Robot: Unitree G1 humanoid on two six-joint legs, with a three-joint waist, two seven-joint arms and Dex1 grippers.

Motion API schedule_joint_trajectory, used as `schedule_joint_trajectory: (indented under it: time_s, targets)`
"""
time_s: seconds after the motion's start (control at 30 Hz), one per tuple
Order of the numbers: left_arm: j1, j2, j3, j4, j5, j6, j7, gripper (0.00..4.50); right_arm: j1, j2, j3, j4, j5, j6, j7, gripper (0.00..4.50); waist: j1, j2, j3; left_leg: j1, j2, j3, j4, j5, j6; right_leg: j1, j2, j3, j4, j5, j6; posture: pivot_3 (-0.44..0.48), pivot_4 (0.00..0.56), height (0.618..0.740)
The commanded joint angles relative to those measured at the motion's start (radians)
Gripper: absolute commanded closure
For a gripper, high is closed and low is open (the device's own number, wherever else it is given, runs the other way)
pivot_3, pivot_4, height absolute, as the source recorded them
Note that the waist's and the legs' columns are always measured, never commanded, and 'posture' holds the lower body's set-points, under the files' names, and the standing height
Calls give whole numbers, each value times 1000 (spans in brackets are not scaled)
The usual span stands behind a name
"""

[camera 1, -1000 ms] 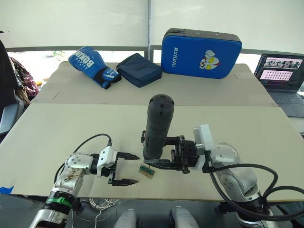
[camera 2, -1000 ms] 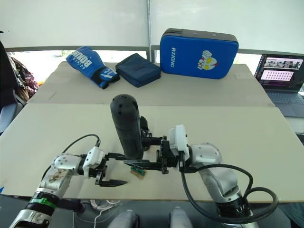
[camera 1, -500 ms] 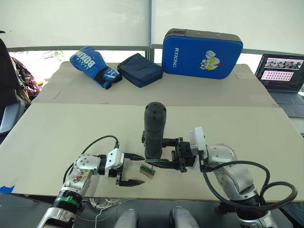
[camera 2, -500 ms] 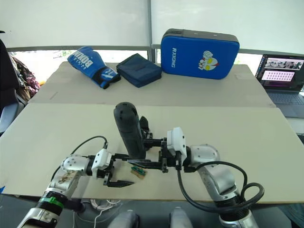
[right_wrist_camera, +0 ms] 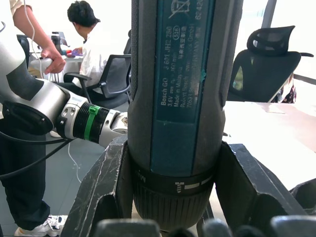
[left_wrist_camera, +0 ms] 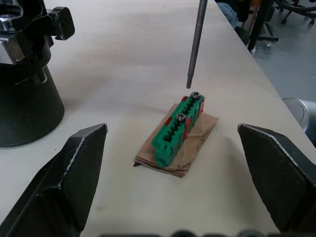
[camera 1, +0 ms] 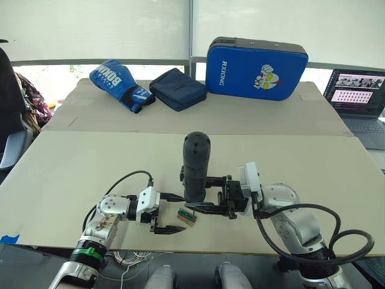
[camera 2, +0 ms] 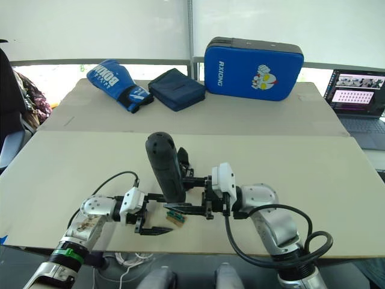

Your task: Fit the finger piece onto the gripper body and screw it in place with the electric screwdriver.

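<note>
The electric screwdriver, a thick black cylinder, stands nearly upright with my right gripper shut around its lower body. Its thin metal bit points down, the tip just above a small green-topped brown block that holds two screws. My left gripper is open, its fingers spread either side of that block and short of it. A chunky black block with silvery bits, which I take for the gripper body, stands just right of the screwdriver. The finger piece is in plain view.
On the far table lie a blue boxing glove, a dark blue pouch and a blue pad. A laptop sits at the far right. The near table edge runs close below both grippers. A person sits beyond.
My left gripper has moved right, closer to the green-topped block, staying open. The screwdriver has sunk lower along with my right gripper. The camera has shifted slightly.
</note>
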Motion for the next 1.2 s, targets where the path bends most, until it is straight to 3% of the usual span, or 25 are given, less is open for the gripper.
schedule_joint_trajectory:
  time_s: [0.03,1.2]
  targets:
    - [7,-16,-31,-30,6,28,6,0,-4,0,-10,-46,29,-23,1,2585,-1,0,0,0,0,0,0,0,0,0,0,0,0,0,0,0,150,740]
    - [29,4,-29,5,19,-13,37,0,-5,-8,6,-49,20,-27,-4,2585,-5,0,0,0,1,0,0,0,0,0,1,0,0,0,0,0,150,740]
